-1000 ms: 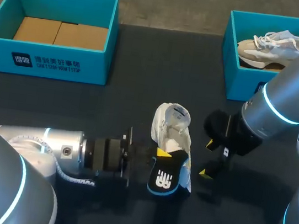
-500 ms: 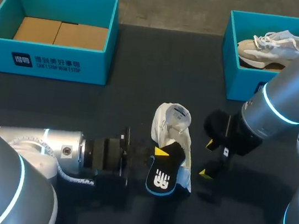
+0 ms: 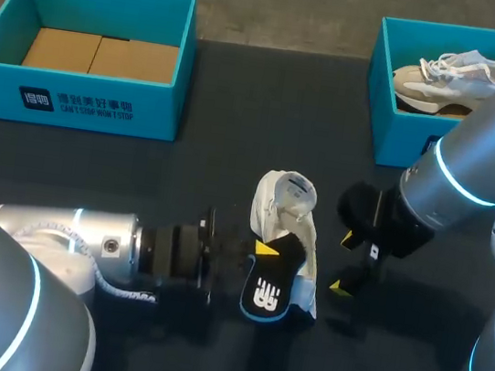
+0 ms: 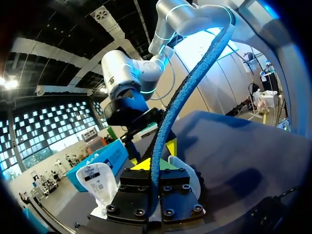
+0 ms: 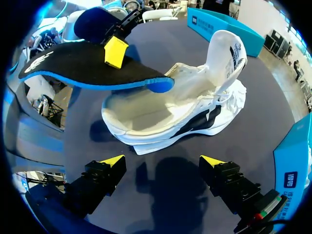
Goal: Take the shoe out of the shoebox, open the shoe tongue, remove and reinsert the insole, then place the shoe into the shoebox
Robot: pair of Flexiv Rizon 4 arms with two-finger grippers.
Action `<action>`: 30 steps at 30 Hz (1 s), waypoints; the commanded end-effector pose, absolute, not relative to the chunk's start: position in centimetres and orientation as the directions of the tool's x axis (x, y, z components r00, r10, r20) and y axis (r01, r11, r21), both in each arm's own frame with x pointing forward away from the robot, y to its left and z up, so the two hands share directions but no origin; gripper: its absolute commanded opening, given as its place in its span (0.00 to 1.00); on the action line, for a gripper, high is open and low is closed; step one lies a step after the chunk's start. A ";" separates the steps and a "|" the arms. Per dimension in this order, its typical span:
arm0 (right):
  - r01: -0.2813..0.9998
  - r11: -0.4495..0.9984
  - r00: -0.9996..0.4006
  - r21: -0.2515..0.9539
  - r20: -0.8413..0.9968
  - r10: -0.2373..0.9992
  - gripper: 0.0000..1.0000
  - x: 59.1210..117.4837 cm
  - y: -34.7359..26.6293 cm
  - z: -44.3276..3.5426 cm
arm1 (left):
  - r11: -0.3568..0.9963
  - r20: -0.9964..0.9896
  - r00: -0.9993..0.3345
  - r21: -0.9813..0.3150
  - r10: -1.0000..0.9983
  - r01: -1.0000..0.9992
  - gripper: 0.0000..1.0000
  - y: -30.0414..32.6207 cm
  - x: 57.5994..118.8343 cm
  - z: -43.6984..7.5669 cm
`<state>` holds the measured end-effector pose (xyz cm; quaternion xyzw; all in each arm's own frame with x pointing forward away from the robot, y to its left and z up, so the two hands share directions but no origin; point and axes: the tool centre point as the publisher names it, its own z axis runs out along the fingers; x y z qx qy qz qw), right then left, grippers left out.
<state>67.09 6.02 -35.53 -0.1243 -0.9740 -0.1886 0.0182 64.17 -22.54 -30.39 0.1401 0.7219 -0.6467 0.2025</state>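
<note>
A white shoe (image 3: 286, 205) sits upright on its sole mid-table, its tongue pulled open. My left gripper (image 3: 261, 249) is shut on a black insole (image 3: 267, 294) with a blue edge, held just above the shoe's heel end. In the right wrist view the insole (image 5: 87, 63) hangs over the shoe (image 5: 170, 112), its front tip at the rim of the opening. The left wrist view shows the insole (image 4: 163, 131) edge-on, rising from between my left gripper (image 4: 152, 165) fingers. My right gripper (image 3: 344, 264) stands open just right of the shoe, holding nothing (image 5: 162, 161).
A teal shoebox (image 3: 75, 101) with cardboard inside stands at the back left. A second teal shoebox (image 3: 376, 121) at the back right holds another pale shoe (image 3: 456, 76), partly hidden by my right arm. Dark table surface lies between the boxes.
My left gripper has drawn the insole slightly to the left, away from the shoe. The right arm and the shoe have kept still.
</note>
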 end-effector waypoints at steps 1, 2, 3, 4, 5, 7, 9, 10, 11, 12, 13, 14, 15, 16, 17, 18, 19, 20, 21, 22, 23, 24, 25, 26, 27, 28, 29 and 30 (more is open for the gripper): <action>0.249 0.898 -0.968 0.362 0.080 0.237 1.00 67.0 6.1 -35.6 | 0.115 -0.479 -0.876 -0.874 -0.047 0.472 0.00 -22.9 64.1 -30.0; 0.249 0.898 -0.968 0.362 0.080 0.237 1.00 67.0 6.1 -35.6 | 0.113 -0.481 -0.876 -0.873 -0.045 0.474 0.00 -22.9 64.0 -29.9; 0.249 0.898 -0.968 0.362 0.080 0.237 1.00 67.0 6.1 -35.6 | 0.109 -0.484 -0.874 -0.872 -0.043 0.477 0.00 -23.0 63.9 -29.6; 0.249 0.898 -0.968 0.362 0.080 0.237 1.00 67.0 6.1 -35.6 | 0.104 -0.486 -0.873 -0.871 -0.042 0.479 0.00 -23.1 63.8 -29.5; 0.249 0.898 -0.968 0.362 0.080 0.237 1.00 67.0 6.1 -35.6 | 0.095 -0.489 -0.871 -0.870 -0.039 0.484 0.00 -23.2 63.7 -29.2; 0.249 0.898 -0.968 0.362 0.080 0.237 1.00 67.0 6.1 -35.6 | 0.082 -0.495 -0.868 -0.867 -0.034 0.491 0.00 -23.4 63.4 -28.8; 0.249 0.898 -0.968 0.362 0.080 0.237 1.00 67.0 6.1 -35.6 | 0.073 -0.500 -0.865 -0.865 -0.031 0.497 0.00 -23.6 63.2 -28.4; 0.249 0.898 -0.968 0.362 0.080 0.237 1.00 67.0 6.1 -35.6 | 0.068 -0.501 -0.865 -0.864 -0.027 0.499 0.00 -23.7 63.2 -28.3; 0.249 0.898 -0.968 0.362 0.080 0.237 1.00 67.0 6.1 -35.6 | 0.065 -0.504 -0.863 -0.862 -0.024 0.502 0.00 -23.8 63.1 -28.2; 0.249 0.898 -0.968 0.362 0.080 0.237 1.00 67.0 6.1 -35.6 | 0.063 -0.505 -0.863 -0.862 -0.021 0.503 0.00 -23.9 63.1 -28.1; 0.249 0.898 -0.968 0.362 0.080 0.237 1.00 67.0 6.1 -35.6 | 0.061 -0.505 -0.863 -0.862 -0.020 0.503 0.00 -24.0 63.1 -28.1; 0.249 0.898 -0.968 0.362 0.080 0.237 1.00 67.0 6.1 -35.6 | 0.061 -0.505 -0.863 -0.862 -0.018 0.503 0.00 -24.1 63.1 -28.1; 0.249 0.898 -0.968 0.362 0.080 0.237 1.00 67.0 6.1 -35.6 | 0.061 -0.505 -0.863 -0.862 -0.017 0.503 0.00 -24.1 63.1 -28.1; 0.249 0.898 -0.968 0.362 0.080 0.237 1.00 67.0 6.1 -35.6 | 0.059 -0.505 -0.863 -0.862 -0.015 0.503 0.00 -24.2 63.1 -28.1; 0.249 0.898 -0.968 0.362 0.080 0.237 1.00 67.0 6.1 -35.6 | 0.055 -0.504 -0.863 -0.863 -0.011 0.503 0.00 -24.3 63.1 -28.0; 0.249 0.898 -0.968 0.362 0.080 0.237 1.00 67.0 6.1 -35.6 | 0.053 -0.505 -0.863 -0.862 -0.006 0.504 0.00 -24.5 63.0 -27.9; 0.249 0.898 -0.968 0.362 0.080 0.237 1.00 67.0 6.1 -35.6 | 0.050 -0.506 -0.863 -0.862 0.002 0.505 0.00 -24.6 63.0 -27.9; 0.249 0.898 -0.968 0.362 0.080 0.237 1.00 67.0 6.1 -35.6 | 0.048 -0.506 -0.862 -0.861 0.005 0.506 0.00 -24.8 62.9 -27.8; 0.249 0.898 -0.968 0.362 0.080 0.237 1.00 67.0 6.1 -35.6 | 0.046 -0.508 -0.861 -0.860 0.010 0.508 0.00 -24.9 62.9 -27.7; 0.249 0.898 -0.968 0.362 0.080 0.237 1.00 67.0 6.1 -35.6 | 0.045 -0.509 -0.861 -0.859 0.013 0.509 0.00 -25.1 62.9 -27.6; 0.249 0.898 -0.968 0.362 0.080 0.237 1.00 67.0 6.1 -35.6 | 0.043 -0.510 -0.860 -0.859 0.014 0.510 0.00 -25.2 62.9 -27.6; 0.249 0.898 -0.968 0.362 0.080 0.237 1.00 67.0 6.1 -35.6 | 0.040 -0.511 -0.859 -0.859 0.018 0.511 0.00 -25.4 62.8 -27.6; 0.249 0.898 -0.968 0.362 0.080 0.237 1.00 67.0 6.1 -35.6 | 0.039 -0.511 -0.859 -0.858 0.019 0.512 0.00 -25.5 62.8 -27.5; 0.249 0.898 -0.968 0.362 0.080 0.237 1.00 67.0 6.1 -35.6 | 0.037 -0.511 -0.859 -0.858 0.020 0.512 0.00 -25.6 62.8 -27.5; 0.249 0.898 -0.968 0.362 0.080 0.237 1.00 67.0 6.1 -35.6 | 0.035 -0.512 -0.859 -0.858 0.021 0.512 0.00 -25.8 62.8 -27.5; 0.249 0.898 -0.968 0.362 0.080 0.237 1.00 67.0 6.1 -35.6 | 0.033 -0.513 -0.858 -0.857 0.022 0.513 0.00 -25.9 62.8 -27.5; 0.249 0.898 -0.968 0.362 0.080 0.237 1.00 67.0 6.1 -35.6 | 0.032 -0.515 -0.857 -0.856 0.023 0.515 0.00 -26.0 62.8 -27.5; 0.249 0.898 -0.968 0.362 0.080 0.237 1.00 67.0 6.1 -35.6 | 0.030 -0.515 -0.857 -0.856 0.024 0.516 0.00 -26.1 62.8 -27.5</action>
